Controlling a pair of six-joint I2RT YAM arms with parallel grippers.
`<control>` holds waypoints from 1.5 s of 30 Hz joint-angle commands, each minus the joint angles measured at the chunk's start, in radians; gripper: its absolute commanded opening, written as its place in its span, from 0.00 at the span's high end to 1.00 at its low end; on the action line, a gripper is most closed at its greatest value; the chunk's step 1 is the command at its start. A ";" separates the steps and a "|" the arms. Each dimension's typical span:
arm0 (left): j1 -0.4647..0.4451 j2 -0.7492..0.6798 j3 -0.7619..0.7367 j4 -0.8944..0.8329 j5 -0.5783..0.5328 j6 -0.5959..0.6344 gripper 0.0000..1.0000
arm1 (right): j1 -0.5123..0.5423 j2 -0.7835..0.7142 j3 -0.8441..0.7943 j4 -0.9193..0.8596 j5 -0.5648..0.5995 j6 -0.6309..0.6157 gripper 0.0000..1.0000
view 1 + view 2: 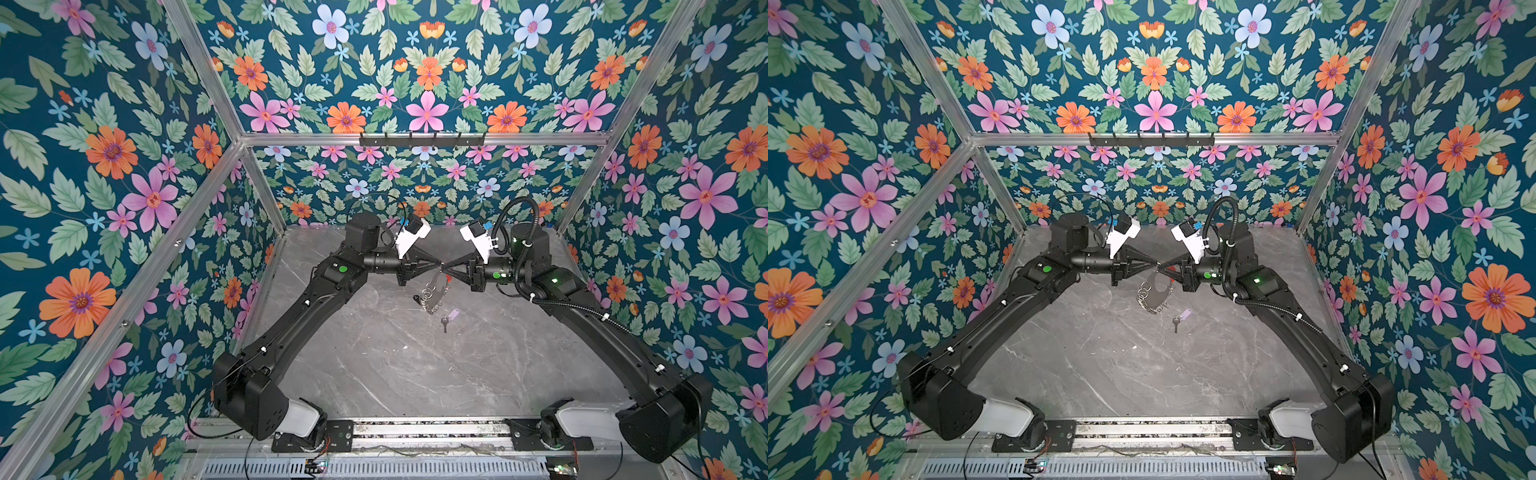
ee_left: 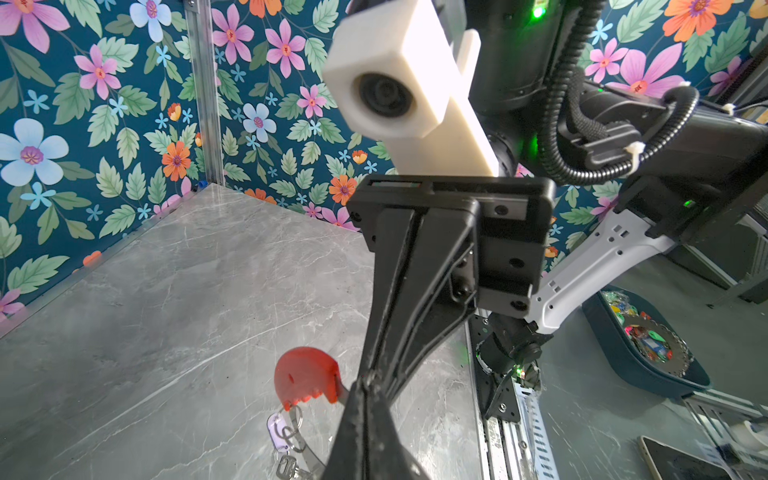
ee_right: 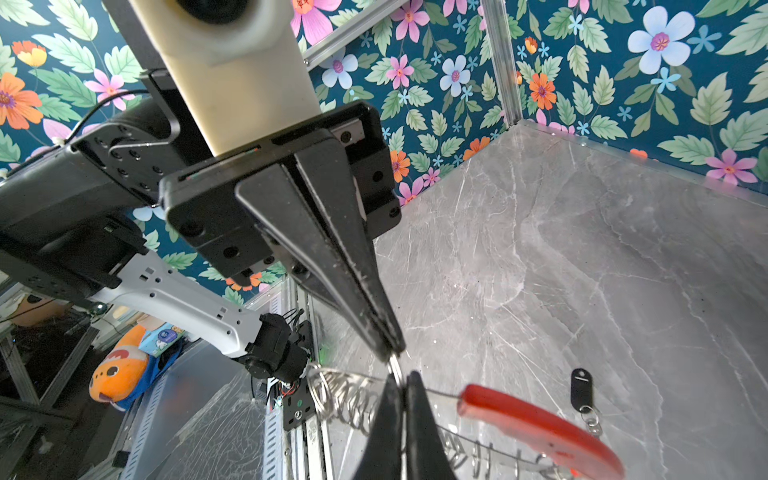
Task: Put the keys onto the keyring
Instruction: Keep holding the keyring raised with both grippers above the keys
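The left gripper (image 3: 390, 351) and right gripper (image 3: 402, 384), tips pressed together, are pinching the thin red-sectioned wire keyring (image 3: 536, 419); the pale lilac plastic tag (image 1: 454, 312) is lying at its five o'clock.

Enclosure walls (image 1: 104, 166): floral wallpaper with a dark teal ground and pink, orange and pale blue flowers. Frame: aluminium profiles (image 1: 291, 139) along the edges, with a black hook rail (image 1: 422, 140) mounted on the rear crossbar. Work surface: grey marble-pattern tabletop (image 1: 395, 365), evenly lit. Front edge: metal rail (image 1: 428, 430). Outside the enclosure: dark blue tray (image 2: 623, 370) and orange plush toy (image 3: 120, 370).
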 commanded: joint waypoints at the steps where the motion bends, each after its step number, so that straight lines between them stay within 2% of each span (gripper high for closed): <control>1: 0.030 -0.040 -0.044 0.160 -0.078 -0.119 0.72 | 0.005 -0.024 -0.050 0.174 0.077 0.053 1.00; 3: 0.073 -0.092 -0.137 0.297 -0.201 -0.221 0.71 | 0.003 -0.041 -0.096 0.268 0.117 0.084 1.00; 7: 0.113 -0.168 -0.348 0.634 -0.292 -0.384 0.73 | 0.004 -0.055 -0.159 0.447 0.150 0.173 1.00; 12: 0.113 -0.108 -0.405 0.847 -0.228 -0.505 0.71 | 0.003 -0.046 -0.219 0.692 0.136 0.320 1.00; 20: 0.107 -0.033 -0.397 1.106 -0.153 -0.689 0.66 | 0.003 0.014 -0.230 0.889 0.102 0.478 1.00; 30: 0.078 -0.012 -0.394 1.159 -0.133 -0.723 0.66 | 0.009 0.077 -0.191 0.956 0.071 0.550 1.00; 38: 0.062 0.023 -0.364 1.170 -0.115 -0.737 0.69 | 0.022 0.092 -0.178 0.944 0.049 0.548 1.00; 40: 0.061 0.027 -0.359 1.167 -0.110 -0.736 0.73 | 0.027 0.094 -0.174 0.939 0.041 0.548 1.00; 45: 0.059 0.029 -0.356 1.166 -0.105 -0.737 0.89 | 0.029 0.094 -0.172 0.926 0.037 0.543 1.00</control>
